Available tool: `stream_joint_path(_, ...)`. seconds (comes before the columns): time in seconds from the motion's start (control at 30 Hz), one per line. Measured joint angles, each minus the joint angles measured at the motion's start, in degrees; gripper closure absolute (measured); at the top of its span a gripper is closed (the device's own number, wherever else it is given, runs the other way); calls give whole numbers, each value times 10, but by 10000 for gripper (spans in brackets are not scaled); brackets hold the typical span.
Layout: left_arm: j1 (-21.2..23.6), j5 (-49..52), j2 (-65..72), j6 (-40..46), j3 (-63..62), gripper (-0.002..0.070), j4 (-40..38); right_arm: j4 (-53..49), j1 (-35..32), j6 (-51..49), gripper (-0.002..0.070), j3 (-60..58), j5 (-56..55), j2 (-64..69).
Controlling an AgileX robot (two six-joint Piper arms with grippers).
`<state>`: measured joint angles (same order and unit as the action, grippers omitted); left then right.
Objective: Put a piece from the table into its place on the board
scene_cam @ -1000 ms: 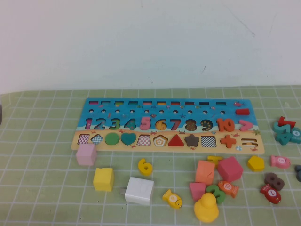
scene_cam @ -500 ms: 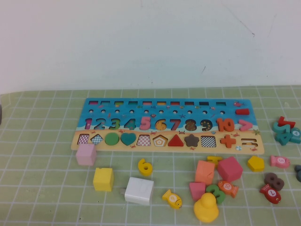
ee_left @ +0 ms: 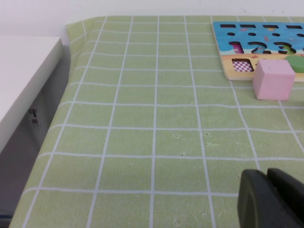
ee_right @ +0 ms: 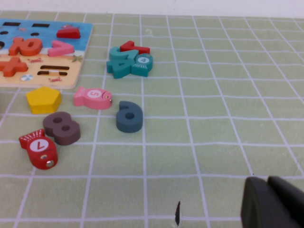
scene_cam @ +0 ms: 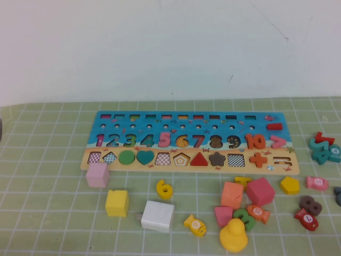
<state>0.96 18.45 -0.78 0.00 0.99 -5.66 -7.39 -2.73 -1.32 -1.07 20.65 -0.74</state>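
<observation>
Green gridded cloth covers the table (scene_cam: 48, 160) under a white wall; the blue-and-tan wooden board (scene_cam: 190, 127) lies mid-table, and the yellow numeral 6 (scene_cam: 164, 189) lies flat between it and the near edge.

The 6 looks light, stiff and smooth, so pinching its thin outer edges seems best. The left gripper (ee_left: 270, 199) hangs near the left edge and the right gripper (ee_right: 273, 202) near the right edge; both grippers' jaws are shut and empty.

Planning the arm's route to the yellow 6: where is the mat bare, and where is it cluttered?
Bare: the mat left of the pink cube and yellow cube, and behind the board. Crowded: right of the yellow 6, around the yellow duck. Left claw and right claw sit over bare mat.
</observation>
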Motion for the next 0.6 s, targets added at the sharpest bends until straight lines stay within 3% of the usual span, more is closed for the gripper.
stream_joint_path(0.4, 0, -33, 0, 0, 1, 677, 1, 0, 0, 0, 666, 0, 0, 0)
stream_joint_path(0.6, 0, -234, 0, 0, 1, 677, 2, 0, 0, 0, 666, 0, 0, 0)
